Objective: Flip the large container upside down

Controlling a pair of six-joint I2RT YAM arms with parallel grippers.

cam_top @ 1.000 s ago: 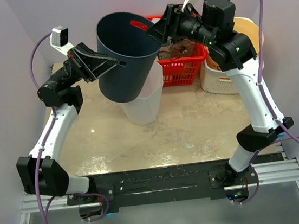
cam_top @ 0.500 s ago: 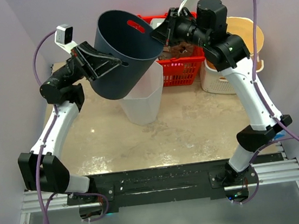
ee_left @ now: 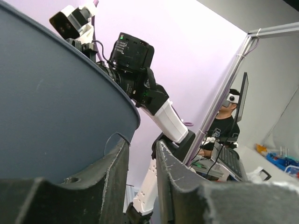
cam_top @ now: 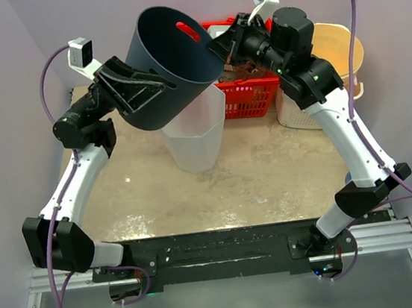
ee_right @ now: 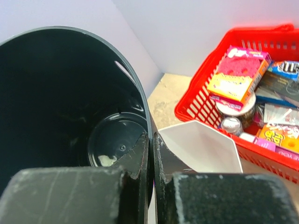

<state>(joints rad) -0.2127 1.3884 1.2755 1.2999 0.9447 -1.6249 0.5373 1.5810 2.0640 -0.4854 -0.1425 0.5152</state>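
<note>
The large container (cam_top: 173, 68) is a dark blue-grey round bin held in the air above the table, tilted with its mouth up and toward the back. My right gripper (cam_top: 215, 47) is shut on its right rim; in the right wrist view the jaws pinch the rim (ee_right: 152, 140) and the container's inside (ee_right: 70, 107) fills the left. My left gripper (cam_top: 160, 87) sits at the container's left wall. In the left wrist view its jaws stand apart, nothing in the left gripper (ee_left: 142, 143), and the container wall (ee_left: 56, 107) lies just left of them.
A white angular bin (cam_top: 196, 136) stands upright under the container, also seen as the white bin (ee_right: 201, 144). Behind it is a red basket (cam_top: 251, 92) of packaged goods (ee_right: 238, 79). A white basket (cam_top: 302, 108) with a tan bowl (cam_top: 336, 48) stands at back right.
The right gripper still holds the container's rim. The container has tipped further over to the right. The left gripper is still at the container's wall.
</note>
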